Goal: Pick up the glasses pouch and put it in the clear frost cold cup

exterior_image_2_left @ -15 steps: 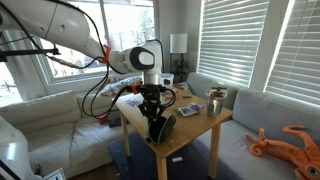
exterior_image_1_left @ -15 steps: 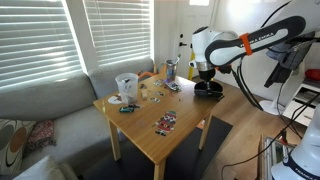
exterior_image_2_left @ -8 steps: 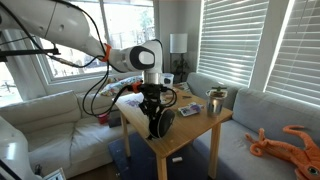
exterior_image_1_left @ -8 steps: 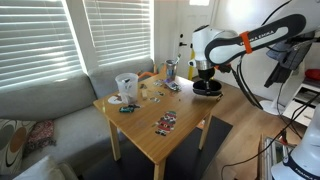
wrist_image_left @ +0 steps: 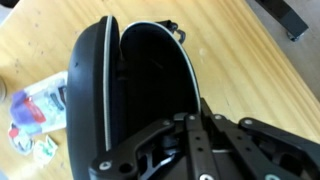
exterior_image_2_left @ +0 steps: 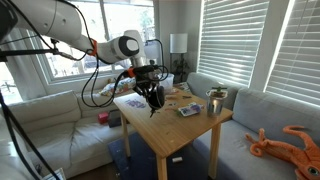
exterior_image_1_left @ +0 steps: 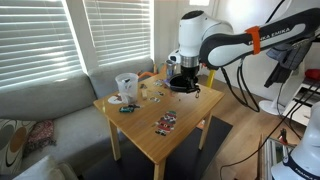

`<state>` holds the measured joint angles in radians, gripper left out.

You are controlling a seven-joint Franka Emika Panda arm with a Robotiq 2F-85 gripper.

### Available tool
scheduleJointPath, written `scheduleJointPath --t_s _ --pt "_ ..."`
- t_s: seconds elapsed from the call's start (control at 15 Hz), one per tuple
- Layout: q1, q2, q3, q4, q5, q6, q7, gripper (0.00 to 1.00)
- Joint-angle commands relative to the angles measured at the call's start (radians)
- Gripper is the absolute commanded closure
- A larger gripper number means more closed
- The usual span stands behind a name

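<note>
Pouch first: the black glasses pouch (wrist_image_left: 130,90) hangs in the air above the far right part of the tabletop (exterior_image_1_left: 145,118). In the wrist view the fingers (wrist_image_left: 225,135) pinch it at one end. It gapes like a clamshell, with a pale rim showing along its lining.

We judge that gape the main risk. Spread open, the pouch looks about as wide as the mouth of the clear frost cold cup (exterior_image_1_left: 126,84), which stands well apart to the left. It may catch on the rim and perch there, or tip the light cup over. The grip is on one edge only, so the soft shell could swing or slip out on the way across. A low path could also sweep the colourful packet (wrist_image_left: 35,105) and the other small things lying between.

As for writing, we read none. The packet's print is a blur, the pouch shows no logo, and the lettering on the arm (exterior_image_1_left: 240,45) is too small to make out.
</note>
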<state>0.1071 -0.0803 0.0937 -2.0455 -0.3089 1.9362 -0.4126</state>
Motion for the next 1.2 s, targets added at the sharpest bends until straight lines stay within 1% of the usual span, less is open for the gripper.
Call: scheduleJointPath --t_s 0.0,0.07,0.27,0.33,0.4,0.47,0.73,0.93,1.07,1.13 --pt "0.014 0.007 0.015 0.026 -0.011 -0.002 -0.020 0.99" --pt "0.021 0.012 0.022 0.038 -0.012 -0.003 -0.021 0.95" --pt "0.015 0.013 0.017 0.031 -0.012 -0.003 -0.017 0.95" --pt "0.013 0.013 0.015 0.031 -0.012 -0.003 -0.017 0.99" --pt "0.019 0.018 0.022 0.033 -0.050 -0.004 -0.048 0.99" --pt "0.026 0.031 0.032 0.062 -0.093 -0.060 -0.075 0.99" --pt "0.047 0.068 0.066 0.220 -0.185 -0.377 -0.129 0.99" --pt "0.055 0.137 0.080 0.386 -0.283 -0.606 -0.165 0.99" --pt "0.060 0.179 0.085 0.500 -0.380 -0.753 -0.225 0.99" --pt "0.063 0.213 0.086 0.553 -0.433 -0.805 -0.259 0.99"
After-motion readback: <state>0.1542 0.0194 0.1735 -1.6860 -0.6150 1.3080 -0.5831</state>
